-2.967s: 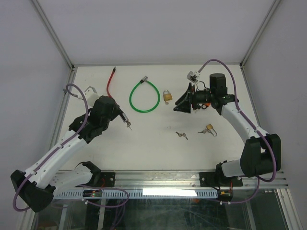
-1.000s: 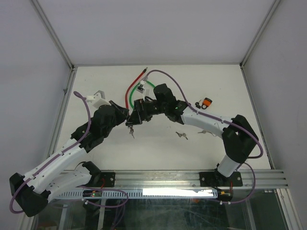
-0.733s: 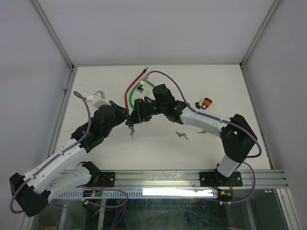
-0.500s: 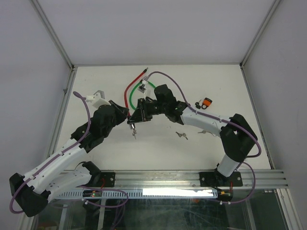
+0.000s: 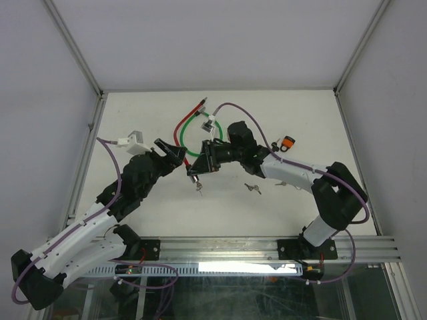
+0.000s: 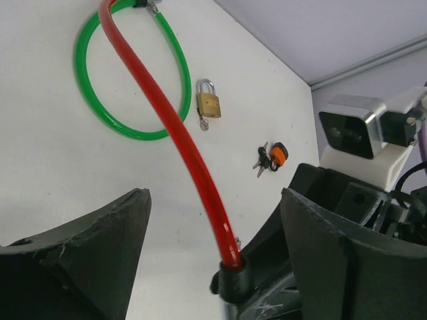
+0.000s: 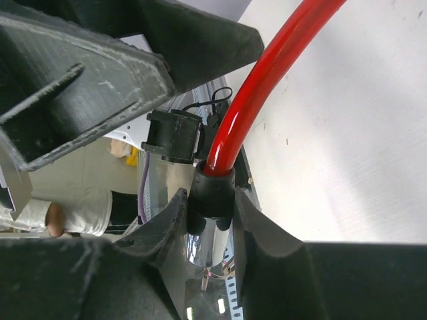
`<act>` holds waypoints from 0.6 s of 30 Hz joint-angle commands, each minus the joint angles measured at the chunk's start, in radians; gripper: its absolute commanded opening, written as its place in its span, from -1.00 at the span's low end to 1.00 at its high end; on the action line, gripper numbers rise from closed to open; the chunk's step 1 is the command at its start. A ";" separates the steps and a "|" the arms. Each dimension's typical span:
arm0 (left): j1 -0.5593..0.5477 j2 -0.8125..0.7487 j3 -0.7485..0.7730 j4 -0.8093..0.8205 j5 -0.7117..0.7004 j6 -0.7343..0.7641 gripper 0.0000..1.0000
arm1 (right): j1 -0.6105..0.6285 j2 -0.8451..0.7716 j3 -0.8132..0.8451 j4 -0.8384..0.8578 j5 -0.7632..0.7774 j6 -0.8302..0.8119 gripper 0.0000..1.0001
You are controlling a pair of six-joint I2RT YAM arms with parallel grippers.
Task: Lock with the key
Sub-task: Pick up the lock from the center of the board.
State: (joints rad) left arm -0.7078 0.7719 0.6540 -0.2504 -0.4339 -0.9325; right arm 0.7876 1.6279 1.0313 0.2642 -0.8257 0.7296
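**Lock check: right gripper (image 7: 212,200) pinching red cable lock (image 6: 177,127), left gripper (image 6: 212,200) wide open**

Clamped on the black end (image 7: 212,190) over mid-table, keys (image 5: 198,187) dangling underneath. Left jaws either side of the red cable, holding nothing. Just behind, green cable loop (image 6: 100,113).

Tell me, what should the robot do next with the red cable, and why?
Probably the left gripper should back away a little. Its jaws stand open on either side of the red cable without touching it, while the right gripper is shut on the cable's black end, so the right one alone seems to carry it.
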 commanded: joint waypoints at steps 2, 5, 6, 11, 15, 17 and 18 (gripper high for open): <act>-0.007 -0.080 -0.084 0.214 0.065 0.075 0.94 | -0.044 -0.139 -0.027 0.176 -0.076 -0.080 -1.00; -0.006 -0.128 -0.189 0.375 0.099 0.091 0.98 | -0.076 -0.162 -0.047 0.197 -0.104 -0.104 -1.00; -0.006 -0.138 -0.225 0.439 0.106 0.097 0.98 | -0.081 -0.170 -0.051 0.194 -0.110 -0.118 -1.00; -0.001 -0.149 -0.356 0.708 0.098 0.111 0.98 | -0.103 -0.201 -0.065 0.192 -0.145 -0.174 -1.00; 0.024 -0.122 -0.340 0.789 0.136 0.114 0.98 | -0.118 -0.220 -0.080 0.194 -0.164 -0.199 -1.00; 0.039 -0.106 -0.322 0.813 0.178 0.107 0.98 | -0.123 -0.224 -0.084 0.196 -0.168 -0.205 -1.00; 0.048 -0.096 -0.313 0.821 0.196 0.101 0.98 | -0.125 -0.224 -0.087 0.199 -0.170 -0.206 -1.00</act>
State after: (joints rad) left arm -0.6903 0.6556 0.2932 0.3832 -0.3244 -0.8459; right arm 0.6716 1.4662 0.9386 0.3485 -0.9470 0.5823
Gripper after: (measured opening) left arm 0.990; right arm 0.280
